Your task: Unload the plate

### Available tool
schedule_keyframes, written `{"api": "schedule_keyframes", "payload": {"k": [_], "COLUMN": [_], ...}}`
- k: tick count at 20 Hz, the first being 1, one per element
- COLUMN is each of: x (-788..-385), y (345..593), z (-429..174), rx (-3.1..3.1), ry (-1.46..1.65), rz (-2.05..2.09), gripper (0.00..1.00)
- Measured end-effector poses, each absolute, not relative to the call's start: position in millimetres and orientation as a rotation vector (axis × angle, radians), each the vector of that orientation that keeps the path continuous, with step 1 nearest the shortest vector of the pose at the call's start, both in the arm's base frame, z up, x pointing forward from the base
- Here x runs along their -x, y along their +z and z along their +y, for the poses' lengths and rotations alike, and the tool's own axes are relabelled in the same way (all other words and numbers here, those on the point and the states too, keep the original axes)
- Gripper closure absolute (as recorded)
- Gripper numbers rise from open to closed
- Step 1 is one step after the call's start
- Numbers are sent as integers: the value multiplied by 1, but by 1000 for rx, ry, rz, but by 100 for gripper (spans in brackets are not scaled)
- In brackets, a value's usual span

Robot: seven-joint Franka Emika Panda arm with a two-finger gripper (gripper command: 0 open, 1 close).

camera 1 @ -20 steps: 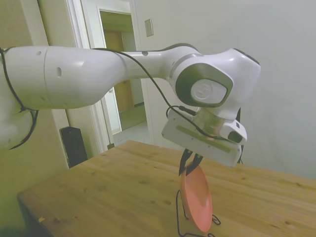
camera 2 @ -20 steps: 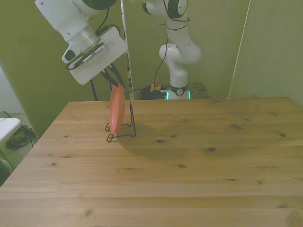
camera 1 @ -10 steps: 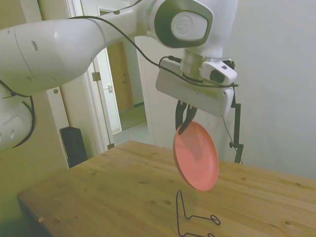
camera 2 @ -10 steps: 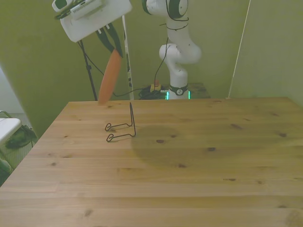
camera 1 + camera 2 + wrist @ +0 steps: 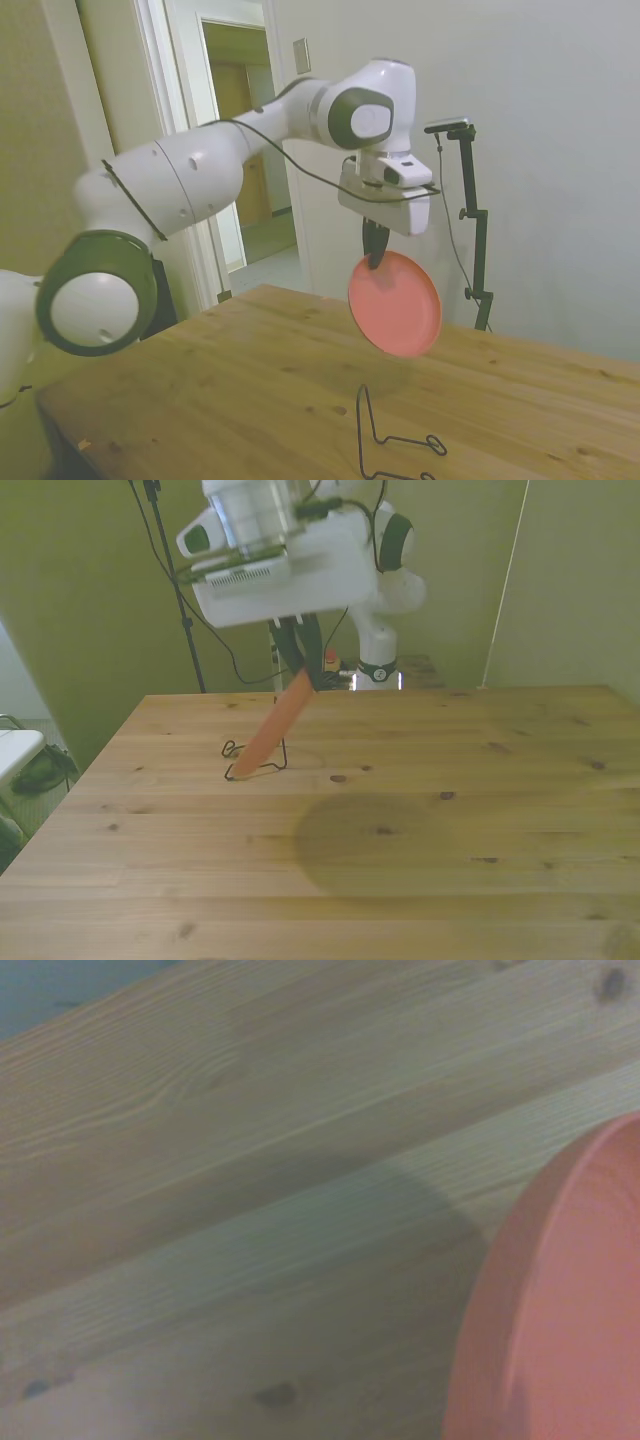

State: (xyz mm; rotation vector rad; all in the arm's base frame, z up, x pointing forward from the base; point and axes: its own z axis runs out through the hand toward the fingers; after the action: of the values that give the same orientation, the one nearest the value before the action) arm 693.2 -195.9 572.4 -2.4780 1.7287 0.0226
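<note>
Half done: plate (image 5: 395, 303) hangs clear of wire stand (image 5: 385, 440), pinched at its rim by gripper (image 5: 375, 256) (tilted, airborne); setting down remains.

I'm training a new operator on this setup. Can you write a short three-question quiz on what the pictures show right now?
1. True or false: the plate rests in the wire stand.
2. What does the tool hold? A) nothing B) the plate, by its upper rim C) the wire stand
3. Fill in: the plate hangs tilted in the air above the ___.

Key:
1. False; it hangs clear of the stand, which stands empty on the table.
2. B
3. table
</note>
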Motion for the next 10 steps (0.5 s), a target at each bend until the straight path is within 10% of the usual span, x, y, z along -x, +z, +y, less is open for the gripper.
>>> {"api": "schedule_keyframes", "payload": {"k": [10], "x": [-752], "y": [443], "z": [-164], "rx": [2413], "ry": [-133], "rz": [2273], "gripper": [100]}}
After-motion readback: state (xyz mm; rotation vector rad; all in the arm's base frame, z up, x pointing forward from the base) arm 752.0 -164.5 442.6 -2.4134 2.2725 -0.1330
